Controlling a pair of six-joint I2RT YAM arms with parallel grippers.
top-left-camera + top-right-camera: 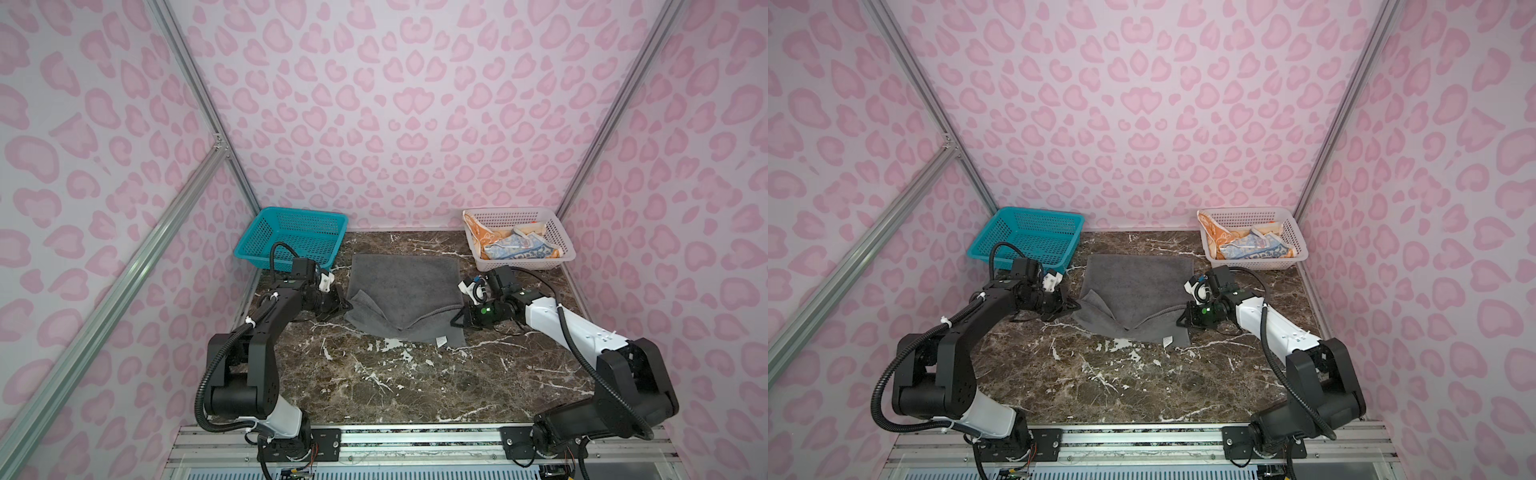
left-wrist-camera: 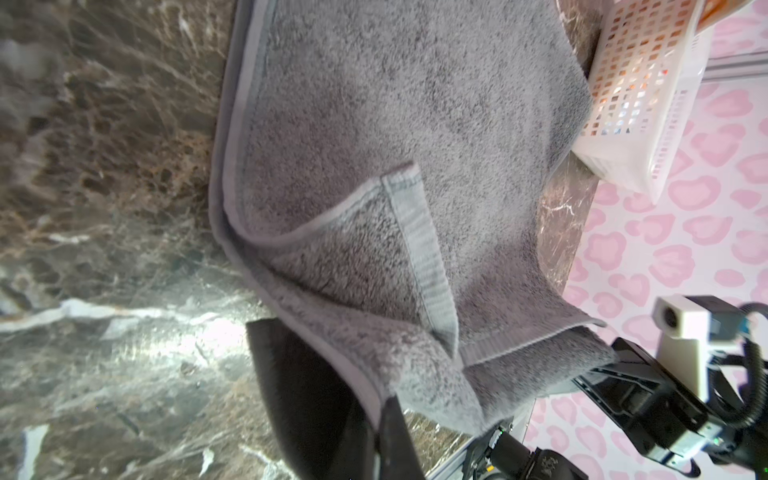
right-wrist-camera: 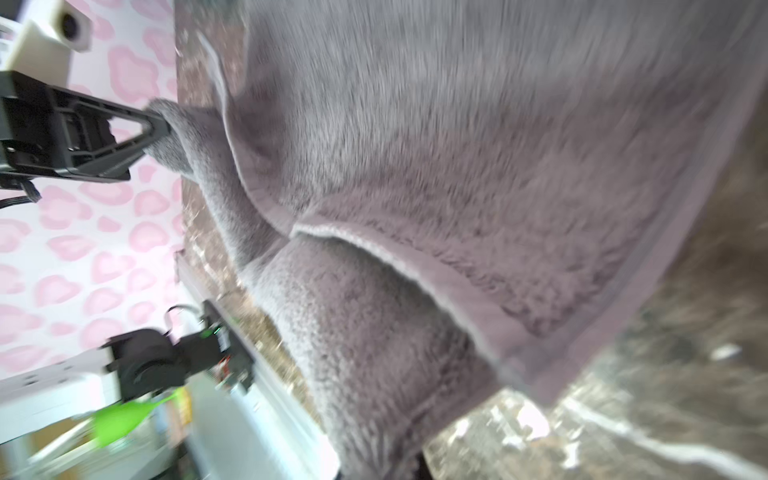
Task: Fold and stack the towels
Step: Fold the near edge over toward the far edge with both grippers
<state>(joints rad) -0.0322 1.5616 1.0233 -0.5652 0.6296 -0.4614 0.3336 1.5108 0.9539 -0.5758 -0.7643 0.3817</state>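
Note:
A large dark grey towel (image 1: 405,286) (image 1: 1138,286) lies on the marble table, its near edge raised and sagging in the middle. My left gripper (image 1: 347,307) (image 1: 1075,308) is shut on its near left corner, and the left wrist view shows the cloth (image 2: 415,104) pinched there (image 2: 382,415). My right gripper (image 1: 457,320) (image 1: 1179,322) is shut on the near right edge; the right wrist view is filled by the blurred towel (image 3: 457,124). An orange towel (image 1: 478,235) and a multicolour towel (image 1: 519,249) lie crumpled in the white basket (image 1: 523,264).
A teal basket (image 1: 303,211) stands at the back left, close behind my left wrist. The white basket stands at the back right. Pink patterned walls with metal posts close in the table on three sides. A white tag (image 1: 440,341) sticks out from the grey towel's near edge.

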